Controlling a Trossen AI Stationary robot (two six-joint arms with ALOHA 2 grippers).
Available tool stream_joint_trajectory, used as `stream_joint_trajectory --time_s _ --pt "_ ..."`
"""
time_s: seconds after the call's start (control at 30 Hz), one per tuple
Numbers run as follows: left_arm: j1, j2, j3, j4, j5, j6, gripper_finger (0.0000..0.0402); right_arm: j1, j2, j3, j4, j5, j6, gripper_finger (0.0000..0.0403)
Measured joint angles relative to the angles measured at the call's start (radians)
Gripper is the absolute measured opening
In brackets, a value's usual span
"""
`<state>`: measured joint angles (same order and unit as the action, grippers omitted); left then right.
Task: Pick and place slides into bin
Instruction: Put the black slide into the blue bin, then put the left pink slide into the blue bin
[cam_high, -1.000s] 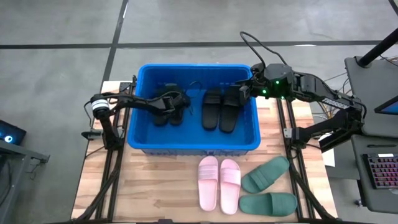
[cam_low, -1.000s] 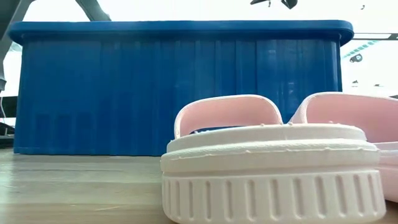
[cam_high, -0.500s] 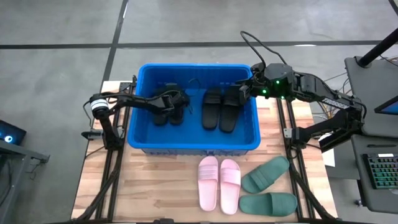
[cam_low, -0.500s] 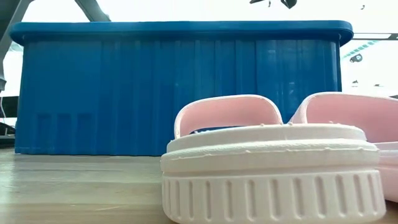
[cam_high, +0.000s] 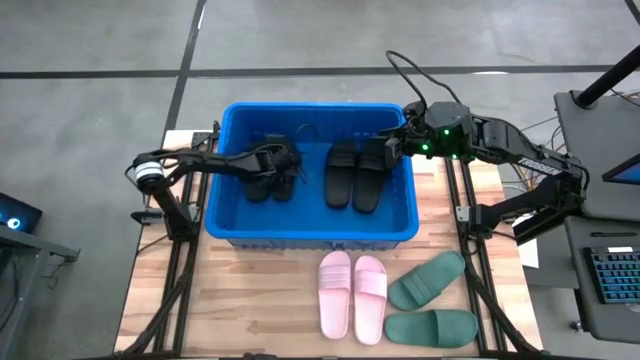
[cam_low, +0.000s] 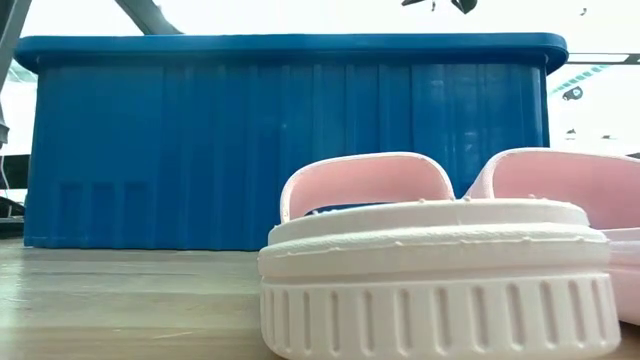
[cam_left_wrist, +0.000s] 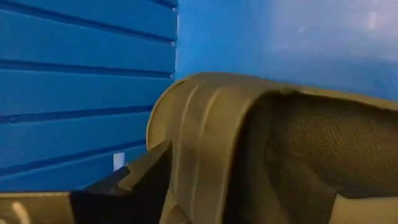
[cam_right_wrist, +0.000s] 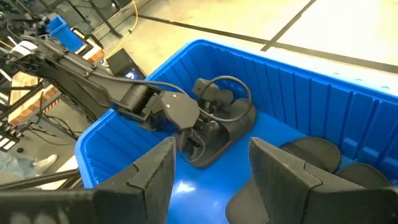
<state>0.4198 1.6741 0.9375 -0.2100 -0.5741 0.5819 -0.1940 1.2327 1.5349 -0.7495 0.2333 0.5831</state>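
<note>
The left gripper (cam_high: 283, 167) sits low inside the bin (cam_high: 230, 235), its fingers (cam_left_wrist: 134, 180) parted beside a black slide (cam_left_wrist: 261, 149) that rests on the bin floor in the left half; from above they seem no longer to clamp it, though the close view cannot show whether one finger touches the strap. This left pair of black slides (cam_high: 271, 175) lies with its long axis running far to near, and a second black pair (cam_high: 355, 175) lies the same way in the right half of the bin. The right gripper (cam_high: 393, 145) hovers over the bin's far right corner, its fingers (cam_right_wrist: 283, 171) spread and empty. On the table (cam_high: 250, 300) in front of the bin lie the pink slides (cam_high: 352, 293), side by side with toes pointing far, and just to their right the green slides (cam_high: 430, 303), angled across the table. Judged from this, the next pick turns on the near side: the green pair lies on the right arm's side, the pink pair about midway between the arms.
</note>
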Motion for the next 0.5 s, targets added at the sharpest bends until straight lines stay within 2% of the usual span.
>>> stream_joint_trajectory --time_s 0.23,0.4,0.5 --pt "0.0 -0.056 0.0 -0.071 0.014 0.0 0.0276 0.0 0.0 0.0 -0.002 0.003 -0.005 0.0194" --pt "-0.004 -0.131 0.0 -0.117 0.016 -0.01 0.0281 0.0 0.0 0.0 -0.001 0.003 -0.007 0.0194" --pt "-0.007 -0.213 0.0 -0.158 0.073 -0.059 0.0282 0.0 0.0 0.0 0.029 0.003 -0.003 0.0194"
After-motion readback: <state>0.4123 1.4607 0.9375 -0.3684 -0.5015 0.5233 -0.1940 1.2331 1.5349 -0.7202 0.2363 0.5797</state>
